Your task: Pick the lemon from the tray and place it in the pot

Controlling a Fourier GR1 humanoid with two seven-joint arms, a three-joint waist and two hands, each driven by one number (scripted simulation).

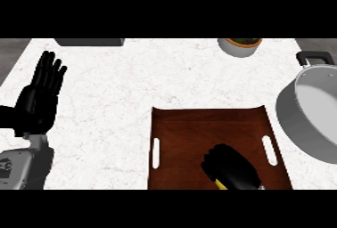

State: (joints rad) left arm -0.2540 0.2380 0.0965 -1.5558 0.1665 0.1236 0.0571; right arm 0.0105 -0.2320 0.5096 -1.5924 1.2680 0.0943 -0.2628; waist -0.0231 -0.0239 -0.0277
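Curling over one lemon (219,184) on the single brown tray (191,133), the right hand (230,167) hides all but a yellow sliver. One grey pot (287,116) stands beside the tray; the left hand (38,100) rests open, fingers up.

Bright, even light; counter (118,102) near white; pot (314,107) interior softly shaded.

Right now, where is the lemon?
In the head view, the lemon is at the near end of the brown tray, only a yellow bit peeking out under the right robot hand curled over it. The grey pot stands to its right.
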